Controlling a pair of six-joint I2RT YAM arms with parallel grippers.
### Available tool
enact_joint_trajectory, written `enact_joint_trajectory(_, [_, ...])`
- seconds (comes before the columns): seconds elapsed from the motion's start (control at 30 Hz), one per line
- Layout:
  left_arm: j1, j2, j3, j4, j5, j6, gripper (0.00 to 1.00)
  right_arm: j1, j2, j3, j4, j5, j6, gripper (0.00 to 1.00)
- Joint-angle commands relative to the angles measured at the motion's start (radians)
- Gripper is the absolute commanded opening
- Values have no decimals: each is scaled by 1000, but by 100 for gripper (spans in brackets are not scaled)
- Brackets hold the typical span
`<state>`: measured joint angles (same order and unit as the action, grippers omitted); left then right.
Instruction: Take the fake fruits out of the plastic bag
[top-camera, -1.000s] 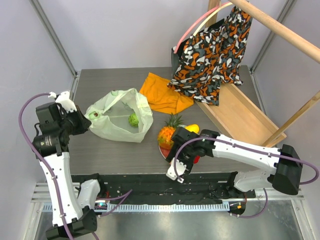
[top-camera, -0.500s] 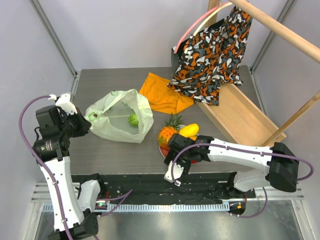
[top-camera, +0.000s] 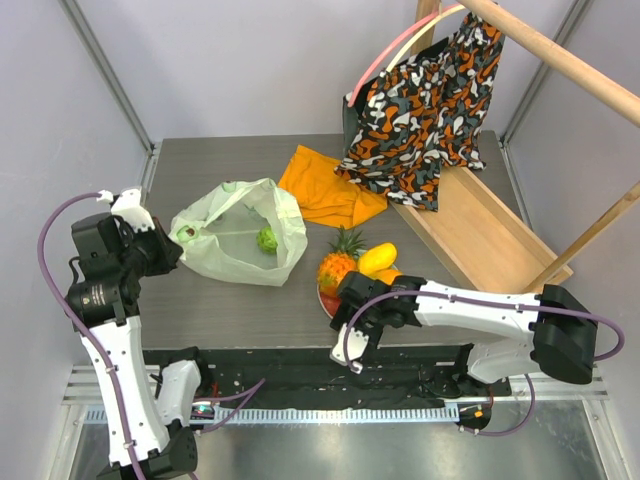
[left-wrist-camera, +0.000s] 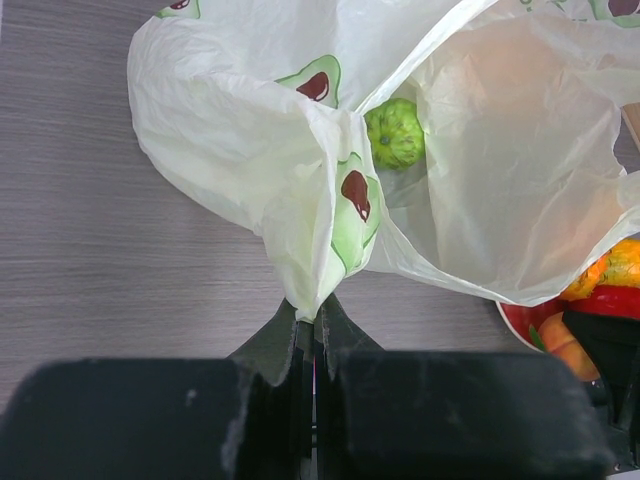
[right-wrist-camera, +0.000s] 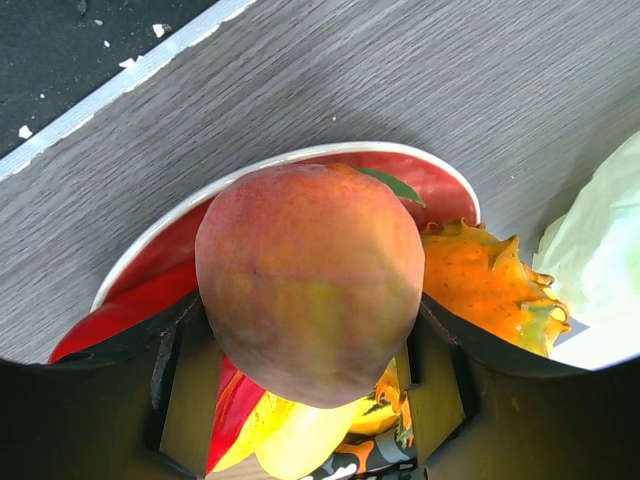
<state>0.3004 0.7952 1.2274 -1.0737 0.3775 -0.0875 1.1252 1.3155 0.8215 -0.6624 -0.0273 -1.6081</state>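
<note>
The pale-green plastic bag (top-camera: 235, 235) lies open on the table's left part, and a green round fruit (top-camera: 267, 239) is inside it. My left gripper (top-camera: 172, 248) is shut on the bag's left edge; the left wrist view shows the film (left-wrist-camera: 240, 130) pinched between the fingertips (left-wrist-camera: 312, 312) and the green fruit (left-wrist-camera: 394, 133) beyond. My right gripper (top-camera: 352, 298) holds a peach (right-wrist-camera: 310, 280) between its fingers, just above a red plate (right-wrist-camera: 200, 215). On the plate are the pineapple (top-camera: 338, 262), a mango (top-camera: 377, 259) and a red pepper (right-wrist-camera: 130, 315).
An orange cloth (top-camera: 325, 190) lies behind the bag. An orange-black patterned fabric bag (top-camera: 425, 110) hangs from a wooden rack (top-camera: 490, 235) at the back right. The table's near edge (right-wrist-camera: 120, 85) is close to the plate.
My right gripper has moved down a little over the plate. My left gripper has kept hold of the bag and barely moved.
</note>
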Motion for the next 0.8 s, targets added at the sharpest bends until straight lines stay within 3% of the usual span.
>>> enact_joint_trajectory(0.0, [-1, -5, 4, 14, 23, 15, 0, 5, -35, -19, 44, 23, -21, 59])
enact_joint_trajectory(0.23, [-1, 7, 4, 20, 34, 11, 0, 5, -93, -22, 50, 18, -9, 72])
enact_joint_trajectory(0.43, [-1, 15, 3, 35, 46, -3, 0, 7, -122, -41, 75, 23, -4, 77])
enact_joint_trajectory(0.5, [-1, 22, 3, 40, 49, -6, 0, 5, -122, -42, 76, 23, 0, 85])
enact_joint_trajectory(0.77, [-3, 24, 0, 43, 55, -6, 0, 7, -128, -32, 78, 75, 26, 86])
